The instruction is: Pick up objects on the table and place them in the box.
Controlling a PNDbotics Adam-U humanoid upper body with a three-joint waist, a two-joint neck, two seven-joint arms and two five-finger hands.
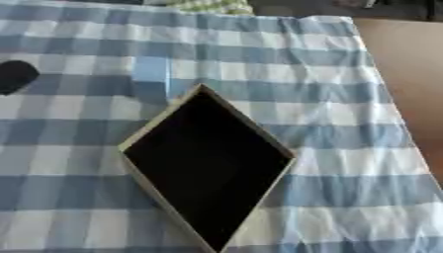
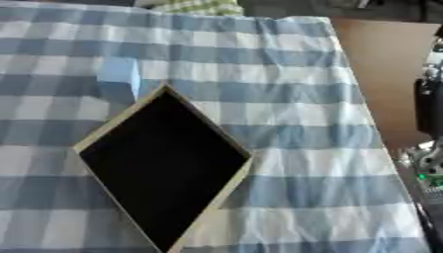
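A: Where's the left hand?

B: Only a rounded black shape (image 1: 16, 75) shows at the left edge of the left eye view, partway down. It may be part of the left arm or hand; I can't tell which, and no fingers can be made out.

A: And the right side?

B: In the right eye view a black and silver arm (image 2: 427, 106) runs down the right edge, upright, with a small green light near its lower part. The hand itself doesn't show.

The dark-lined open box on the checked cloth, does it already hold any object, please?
No, the dark-lined open box shows only its bare black interior, while the light blue block stands outside it on the blue-and-white checked cloth.
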